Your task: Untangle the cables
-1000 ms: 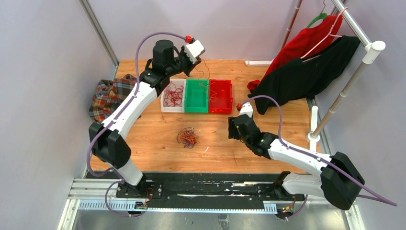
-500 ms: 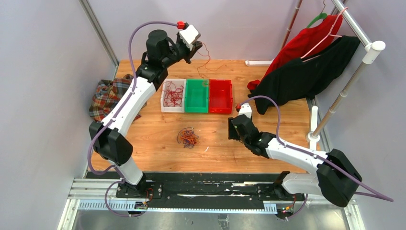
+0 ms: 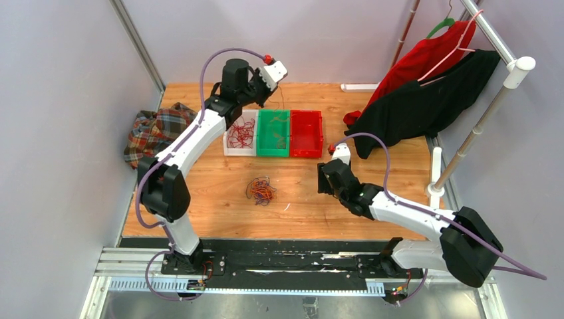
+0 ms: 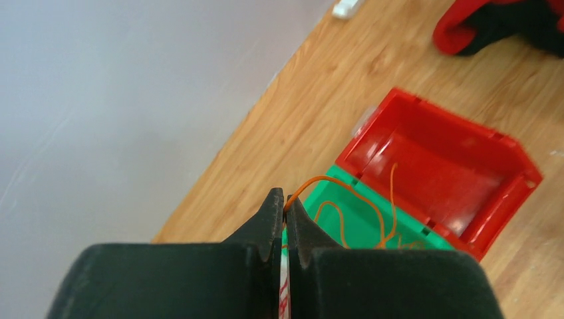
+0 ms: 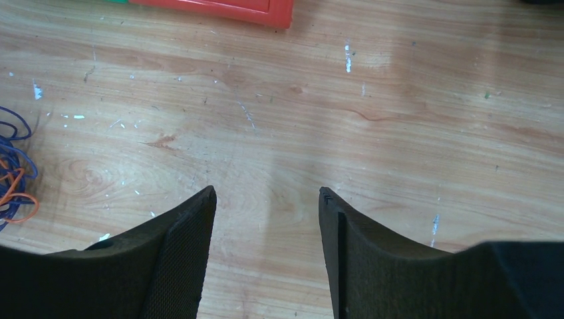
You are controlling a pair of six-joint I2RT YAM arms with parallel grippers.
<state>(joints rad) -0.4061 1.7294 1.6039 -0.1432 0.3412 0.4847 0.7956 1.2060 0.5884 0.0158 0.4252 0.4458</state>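
My left gripper (image 4: 284, 199) is shut on one thin orange cable (image 4: 346, 193) that arcs off its tips and trails down into the green bin (image 4: 362, 232). From above, the left gripper (image 3: 266, 88) hovers over the back of the bins with that orange cable (image 3: 282, 126) hanging into the green bin (image 3: 273, 152). A tangle of orange and purple cables (image 3: 261, 189) lies on the table in front of the bins. Red cables (image 3: 241, 133) fill the white bin (image 3: 227, 150). My right gripper (image 5: 266, 193) stands open over bare wood, right of the tangle (image 5: 13, 173).
The red bin (image 3: 306, 152) sits right of the green one, and its corner (image 5: 219, 8) shows in the right wrist view. A plaid cloth (image 3: 151, 133) lies at the left table edge. Red and black garments (image 3: 425, 93) hang over the back right, near a white post (image 3: 435, 169).
The left gripper rose with the orange cable, then came back down and slightly right, so the cable now hangs into the green bin. The right arm barely shifted.
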